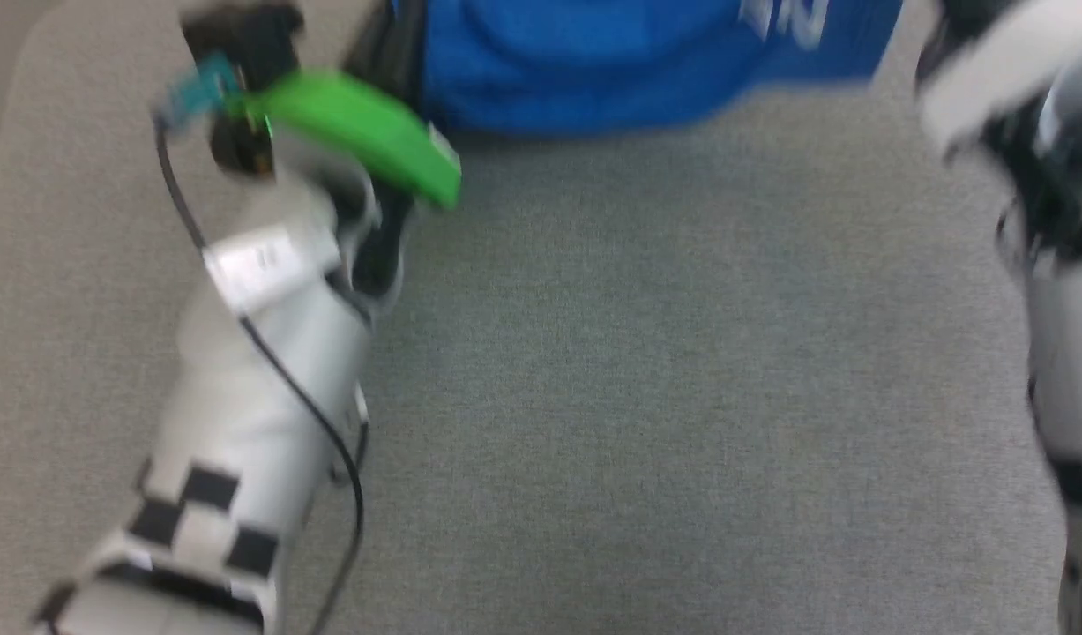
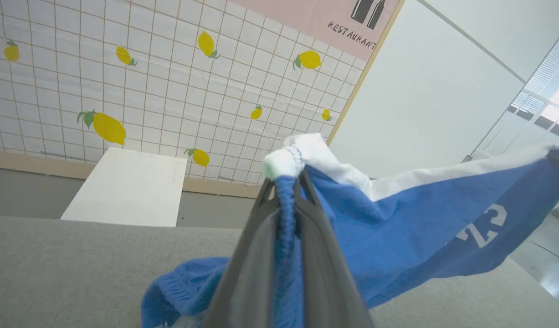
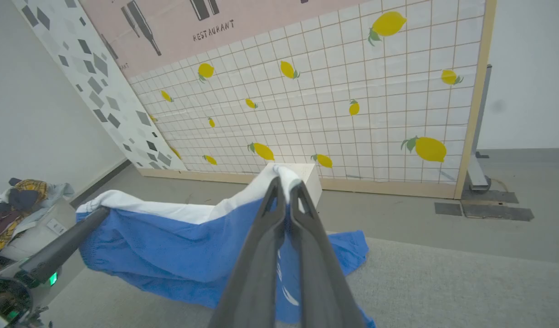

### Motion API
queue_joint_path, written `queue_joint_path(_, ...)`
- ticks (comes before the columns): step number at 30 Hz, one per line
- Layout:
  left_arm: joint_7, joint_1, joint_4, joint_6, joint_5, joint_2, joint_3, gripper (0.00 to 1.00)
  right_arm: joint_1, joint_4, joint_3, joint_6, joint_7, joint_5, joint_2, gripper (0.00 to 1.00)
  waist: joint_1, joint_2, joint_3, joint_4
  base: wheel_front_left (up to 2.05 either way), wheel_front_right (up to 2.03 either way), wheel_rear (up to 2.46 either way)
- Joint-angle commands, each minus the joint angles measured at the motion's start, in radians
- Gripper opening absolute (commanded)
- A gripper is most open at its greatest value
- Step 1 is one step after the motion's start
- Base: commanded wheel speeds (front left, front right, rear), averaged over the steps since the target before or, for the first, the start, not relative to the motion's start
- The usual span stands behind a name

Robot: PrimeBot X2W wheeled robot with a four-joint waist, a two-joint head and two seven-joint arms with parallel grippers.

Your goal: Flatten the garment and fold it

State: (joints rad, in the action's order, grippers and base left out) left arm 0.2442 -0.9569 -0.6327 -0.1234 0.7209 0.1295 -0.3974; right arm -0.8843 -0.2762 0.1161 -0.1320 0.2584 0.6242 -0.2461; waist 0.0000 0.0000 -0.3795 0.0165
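The garment (image 1: 629,62) is royal blue with a white stripe, and it hangs lifted over the far part of the grey table (image 1: 638,397). My left gripper (image 2: 286,182) is shut on a bunched blue and white edge of the garment (image 2: 420,228), whose white "23" print shows to the right. My right gripper (image 3: 284,184) is shut on the white-striped edge of the garment (image 3: 170,241). The cloth stretches between the two grips, its lower part sagging onto the table. In the blurred head view my left arm (image 1: 267,291) reaches up at the left and my right arm (image 1: 1061,265) runs along the right edge.
A tiled wall panel with lemons (image 2: 170,91) stands beyond the table. A white box (image 2: 129,187) sits on the floor before it. A pile of clothes (image 3: 15,200) lies at the left of the right wrist view. Bare grey table surface spreads in front of the garment.
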Motion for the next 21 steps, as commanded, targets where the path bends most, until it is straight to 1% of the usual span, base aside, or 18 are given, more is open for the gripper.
queue_joint_path(1,0.010,0.072,0.034,-0.007,0.026,0.012,-0.006,0.00,0.076,0.028,0.000,0.001,0.015,0.023,-0.003,0.00,0.0000,0.0000,0.082,0.002,0.00,0.00,0.00)
queue_joint_path(5,0.015,0.272,0.134,-0.007,0.076,0.033,-0.024,0.00,0.288,0.107,-0.016,0.001,0.086,0.071,-0.010,0.00,0.0000,0.0000,0.167,0.006,0.00,0.00,0.00)
queue_joint_path(7,0.016,0.360,0.168,-0.007,0.098,0.033,-0.028,0.00,0.385,0.137,-0.038,0.001,0.126,0.089,-0.011,0.00,0.0000,0.0000,0.203,0.003,0.00,0.00,0.00)
queue_joint_path(9,0.017,0.471,0.196,-0.007,0.113,0.033,-0.030,0.00,0.518,0.186,-0.066,0.001,0.188,0.102,-0.015,0.00,0.0000,0.0000,0.246,-0.002,0.00,0.00,0.00)
queue_joint_path(10,0.017,0.499,0.201,-0.005,0.116,0.033,-0.031,0.00,0.553,0.201,-0.068,0.001,0.206,0.102,-0.017,0.00,0.0000,0.0000,0.258,-0.003,0.00,0.00,0.00)
queue_joint_path(12,0.016,0.579,0.216,0.010,0.122,0.036,-0.037,0.00,0.666,0.256,-0.066,0.001,0.260,0.097,-0.029,0.00,0.0000,0.0000,0.290,-0.006,0.00,0.00,0.00)
queue_joint_path(15,0.006,0.677,0.235,0.045,0.126,0.046,-0.046,0.00,0.818,0.312,-0.069,0.001,0.344,0.106,-0.022,0.00,0.0000,0.0000,0.329,-0.006,0.00,0.00,0.00)
queue_joint_path(18,-0.020,0.754,0.257,0.079,0.130,0.062,-0.055,0.00,0.933,0.364,-0.070,0.001,0.430,0.118,-0.010,0.00,0.0000,0.0000,0.354,-0.006,0.00,0.00,0.00)
queue_joint_path(20,-0.055,0.797,0.271,0.107,0.112,0.089,-0.076,0.00,0.997,0.398,-0.062,0.001,0.495,0.140,-0.003,0.00,0.0000,0.0000,0.369,-0.004,0.00,0.00,0.00)
queue_joint_path(21,-0.068,0.822,0.282,0.120,0.121,0.094,-0.073,0.00,1.029,0.412,-0.060,0.001,0.535,0.150,-0.003,0.00,0.0000,0.0000,0.377,-0.004,0.00,0.00,0.00)
